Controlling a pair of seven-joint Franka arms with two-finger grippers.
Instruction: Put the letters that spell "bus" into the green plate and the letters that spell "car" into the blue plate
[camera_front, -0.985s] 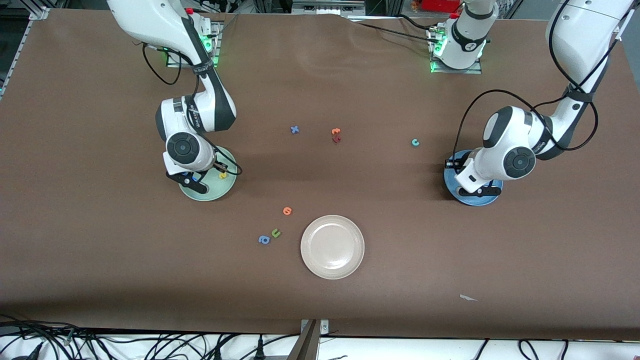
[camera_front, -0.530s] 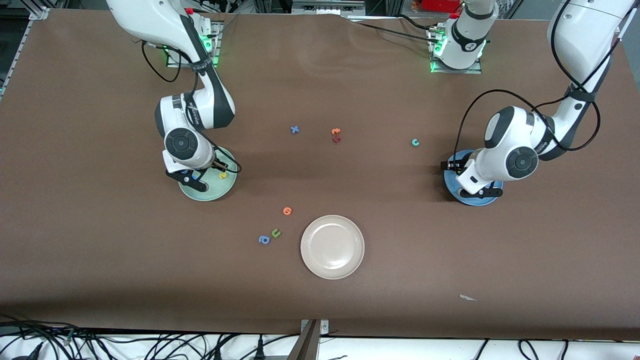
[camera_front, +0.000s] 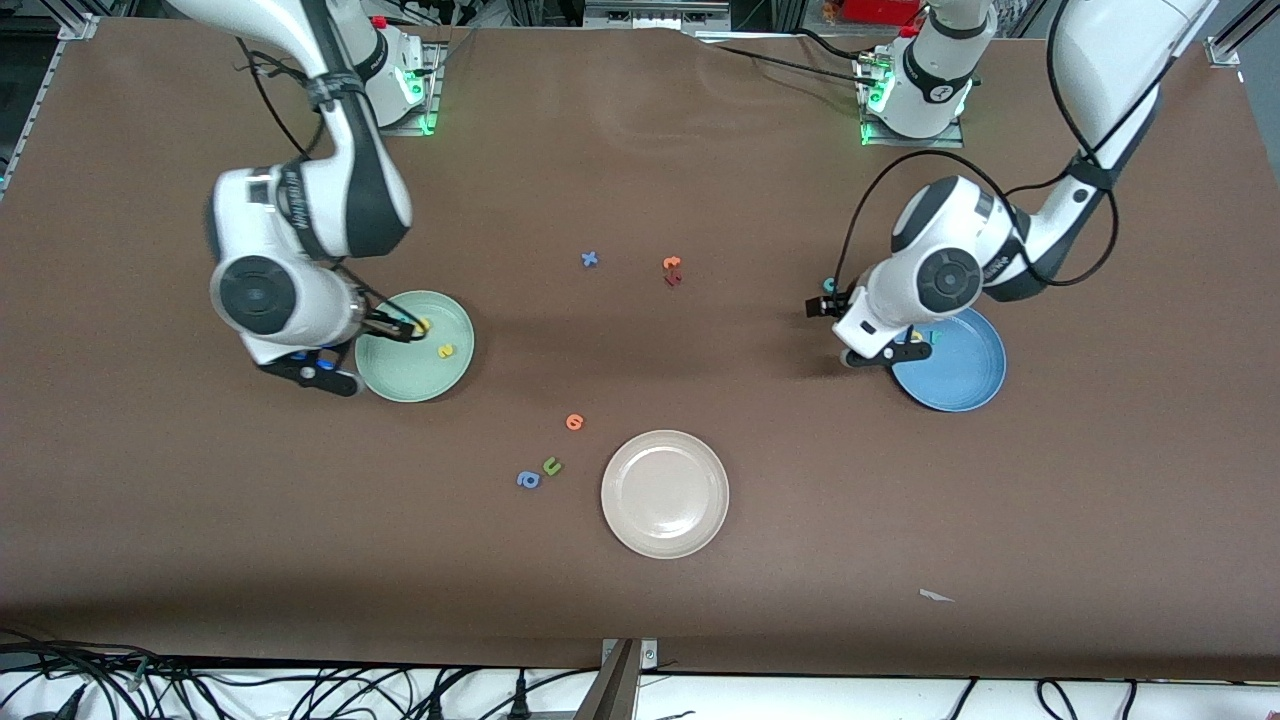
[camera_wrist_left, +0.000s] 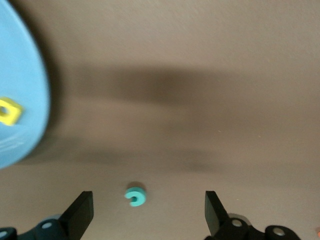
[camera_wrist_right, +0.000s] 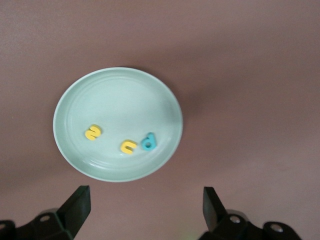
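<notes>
My right pincer (camera_wrist_right: 142, 207) hangs released above the green plate (camera_wrist_right: 75, 102), w/ nothing between the fingers; the plate sits toward my right arm's end of the table (camera_front: 640, 600) and carries all 3 "bus" letters: yellow s (camera_wrist_right: 93, 132), yellow u (camera_wrist_right: 128, 147) and teal b (camera_wrist_right: 148, 142), the u and b close together, the s a bit apart. So that word looks done, which is prob. why this arm is high and clear of the plate. My left pincer (camera_wrist_left: 145, 217) is also released and empty, over bare table beside the blue plate (camera_front: 965, 385), fingers straddling the teal c (camera_wrist_left: 135, 195) that lies on the table well clear of the plate's rim, farther from the front cam than the plate. Jaws wide and lined up on it b/c I judge the c is the last "car" piece to fetch. In the blue plate I see the yellow a (camera_wrist_left: 9, 111); a small teal r (camera_front: 936, 337) shows well inside the rim in the front view. Vs. a sec ago: both pincers were low over their plates, hiding them; now both have opened and moved off, right arm up and toward its end of the table, left arm across toward the c, and both plates show nearly whole. Cream plate (camera_front: 665, 493) and stray letters haven't shifted.
</notes>
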